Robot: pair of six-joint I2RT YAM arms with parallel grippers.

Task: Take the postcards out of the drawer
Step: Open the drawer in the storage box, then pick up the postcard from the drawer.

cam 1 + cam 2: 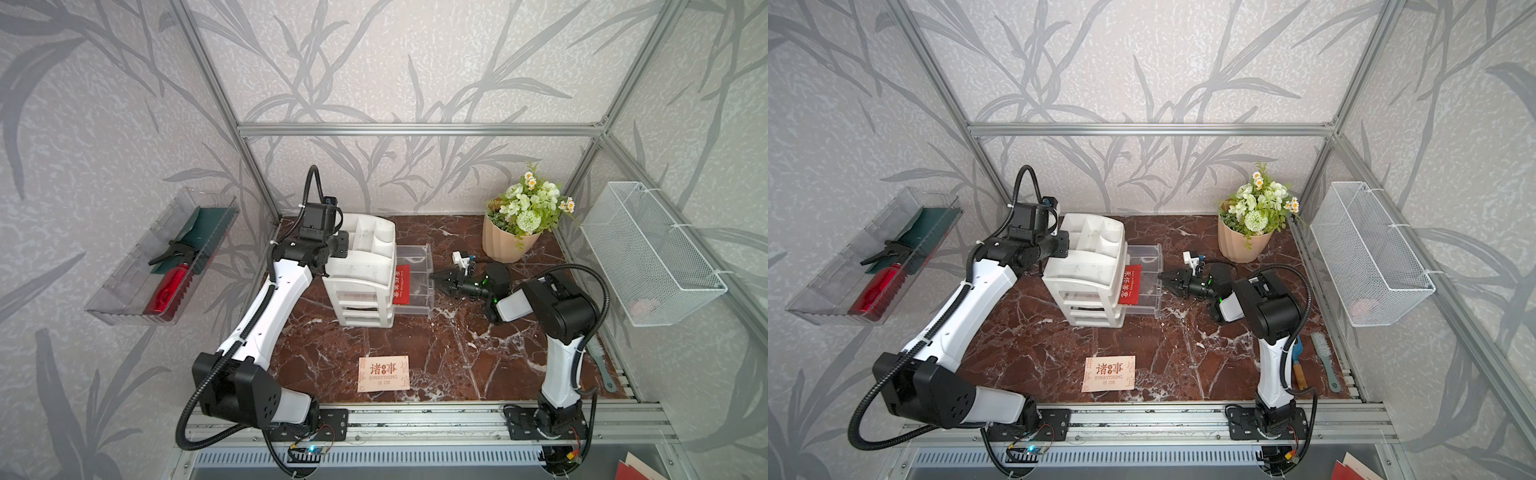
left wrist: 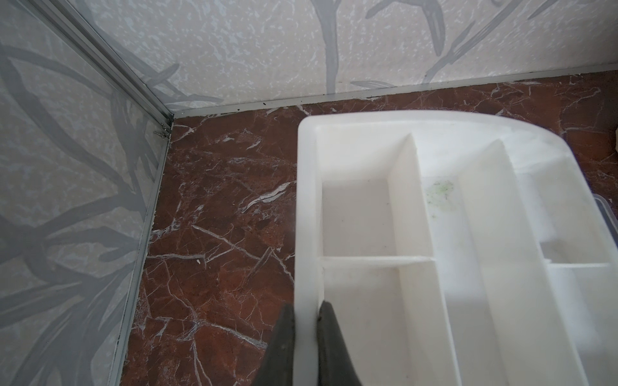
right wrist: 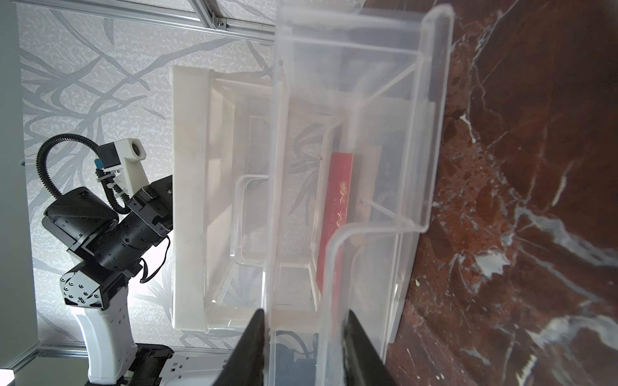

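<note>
**Top views: one card out on the table, a red one in the open drawer**

Nearest the front rail, a peach card (image 1: 383,373) lies flat on the marbled table (image 1: 457,353), well apart from everything else. Its dark print reads 诸事 over "EVERYTHING IS OK". Paler characters run down both sides, 皆宜 on one of them.

Farther back stands a white organiser (image 1: 361,266) with its clear drawer (image 1: 417,252) standing open to one side. A red card (image 1: 402,281) lies inside the drawer, its inner edge hidden by the organiser. Its white Chinese characters are too small to read. In the right wrist view the red card (image 3: 334,214) shows edge-on through the plastic. A paler strip lies just beside it, and I cannot tell whether that is another card.

The right claw (image 3: 304,314) is spread partway around the drawer's front lip, with one finger against each side of the plastic. The left claw (image 2: 306,305) is pressed nearly together, pinching the organiser's outer wall, one finger outside and one inside a compartment.

In the back corner sits a flower pot (image 1: 505,245).
</note>
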